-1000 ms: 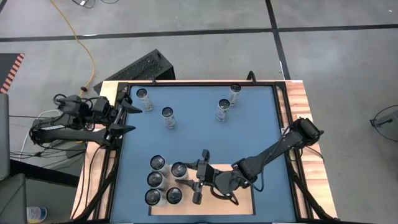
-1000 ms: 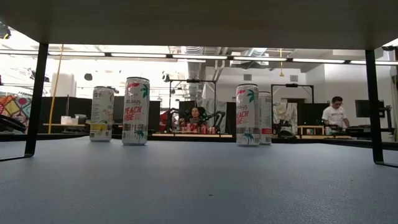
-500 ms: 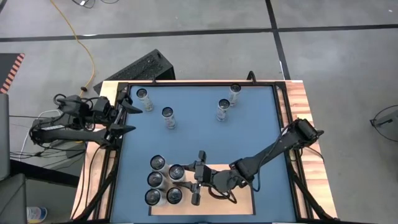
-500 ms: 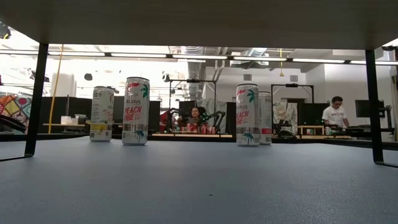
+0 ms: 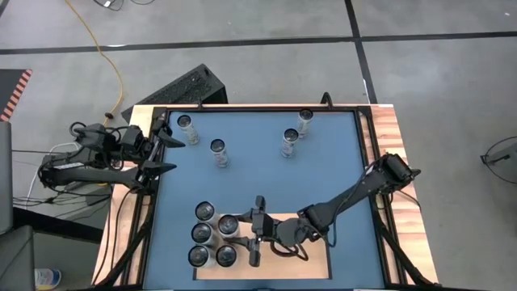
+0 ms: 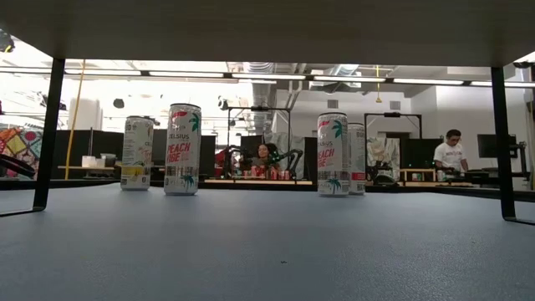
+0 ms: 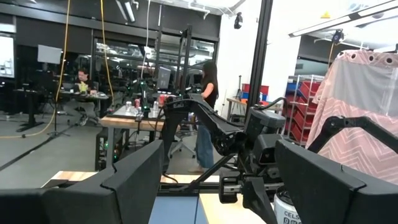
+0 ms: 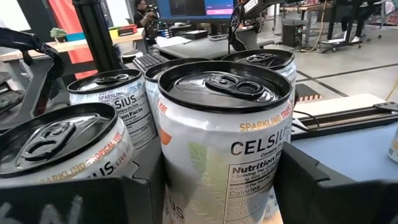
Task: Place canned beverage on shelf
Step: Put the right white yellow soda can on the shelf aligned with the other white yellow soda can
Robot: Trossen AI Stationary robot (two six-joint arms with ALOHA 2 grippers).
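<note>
The right gripper (image 5: 242, 237) is positioned over the left part of the shelf (image 5: 311, 260) — the pale wood-grain panel lying at the near edge of the blue table surface (image 5: 258, 174). Its fingers straddle one Celsius can (image 8: 225, 149), which stands upright between them; the right wrist view shows a dark finger on each side of the can body, but contact cannot be confirmed, so whether the jaws grip the can or stand just clear of it cannot be told. This can (image 5: 229, 225) sits among four other cans (image 5: 202, 234) clustered on the shelf's left end, close together and upright. Four more cans (image 5: 219, 153) stand well apart on the far half of the blue surface; the low view shows them upright, one labelled with a peach flavour (image 6: 182, 150). The left gripper (image 5: 167, 153) waits at the table's left edge, near the far-left can — its fingers are spread apart and hold nothing. In the room beyond the table, a seated person (image 6: 452, 152) is visible.
</note>
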